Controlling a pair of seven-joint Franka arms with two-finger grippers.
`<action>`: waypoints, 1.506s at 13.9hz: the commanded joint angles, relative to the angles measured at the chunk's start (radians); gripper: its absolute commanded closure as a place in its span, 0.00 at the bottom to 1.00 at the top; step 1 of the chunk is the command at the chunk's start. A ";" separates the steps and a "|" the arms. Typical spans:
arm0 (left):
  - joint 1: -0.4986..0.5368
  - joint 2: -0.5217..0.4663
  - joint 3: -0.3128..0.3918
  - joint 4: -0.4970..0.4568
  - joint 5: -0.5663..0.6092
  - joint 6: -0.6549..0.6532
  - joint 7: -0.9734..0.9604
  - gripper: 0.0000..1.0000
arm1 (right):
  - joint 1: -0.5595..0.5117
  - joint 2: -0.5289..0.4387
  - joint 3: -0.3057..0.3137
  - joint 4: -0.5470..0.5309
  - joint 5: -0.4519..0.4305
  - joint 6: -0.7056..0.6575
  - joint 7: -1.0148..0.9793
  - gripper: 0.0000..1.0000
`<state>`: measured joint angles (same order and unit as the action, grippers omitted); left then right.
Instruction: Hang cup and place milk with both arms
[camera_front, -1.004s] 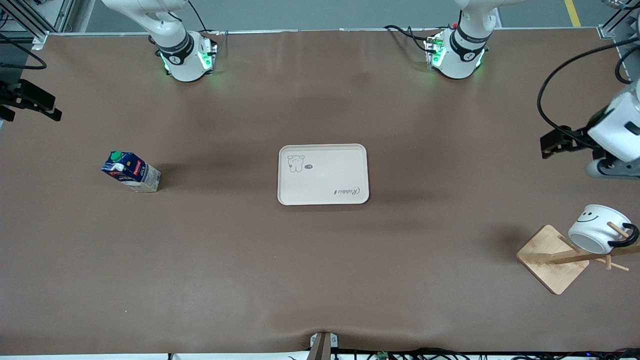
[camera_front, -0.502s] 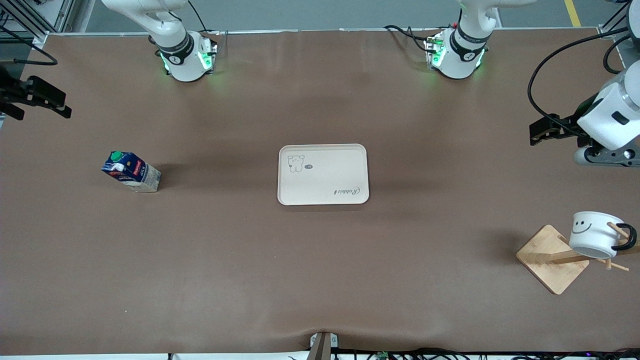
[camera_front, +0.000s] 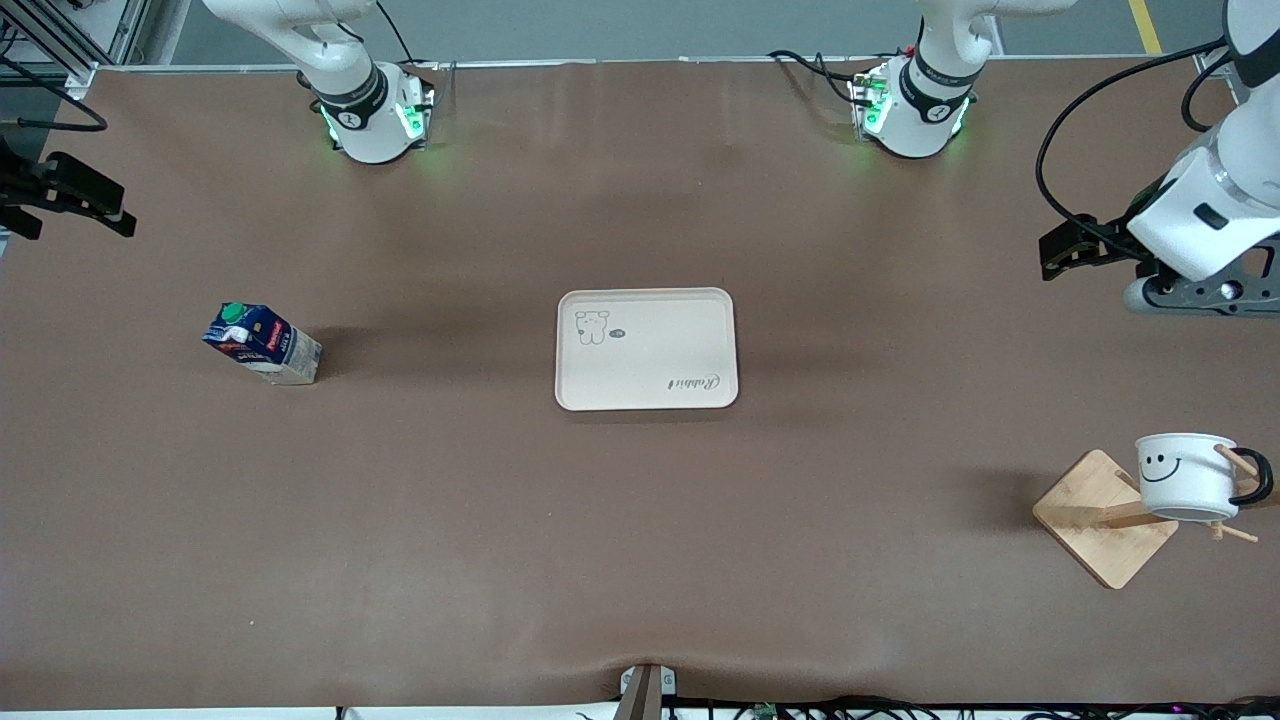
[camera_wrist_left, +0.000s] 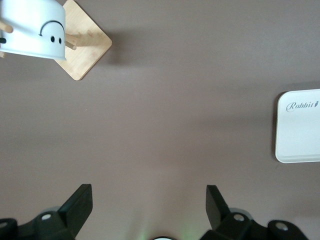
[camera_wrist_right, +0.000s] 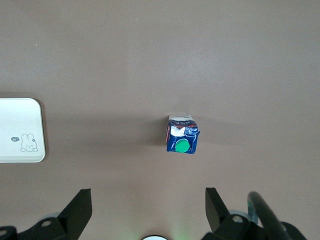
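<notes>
The white cup with the smiley face hangs by its black handle on a peg of the wooden rack at the left arm's end of the table. It also shows in the left wrist view. My left gripper is open and empty in the air over bare table, apart from the rack; in its wrist view the jaws stand wide. The milk stands upright on the table toward the right arm's end. My right gripper is open and empty, raised over the table's edge; its wrist view looks down on the milk.
A cream tray with a rabbit drawing lies empty at the table's middle, between milk and rack. It shows at the edge of the left wrist view and of the right wrist view. The rack's square base rests on the brown cloth.
My left gripper has drawn away from the rack, toward its base. The cup has swung on its peg and now hangs more level. My right gripper has shifted only slightly.
</notes>
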<state>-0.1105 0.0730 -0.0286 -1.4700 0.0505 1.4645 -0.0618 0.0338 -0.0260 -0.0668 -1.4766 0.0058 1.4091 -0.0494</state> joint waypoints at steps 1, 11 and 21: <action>-0.012 -0.058 0.013 -0.044 0.000 0.017 -0.015 0.00 | -0.018 -0.005 0.004 0.002 -0.009 -0.007 -0.001 0.00; 0.032 -0.153 0.012 -0.190 0.000 0.091 0.007 0.00 | -0.043 -0.003 0.005 0.002 -0.009 -0.010 -0.003 0.00; -0.029 -0.160 0.058 -0.191 0.002 0.080 0.007 0.00 | -0.043 -0.003 0.005 0.002 -0.007 -0.013 -0.003 0.00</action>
<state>-0.1105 -0.0543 -0.0034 -1.6311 0.0506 1.5372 -0.0613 0.0048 -0.0252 -0.0737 -1.4771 0.0055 1.4051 -0.0494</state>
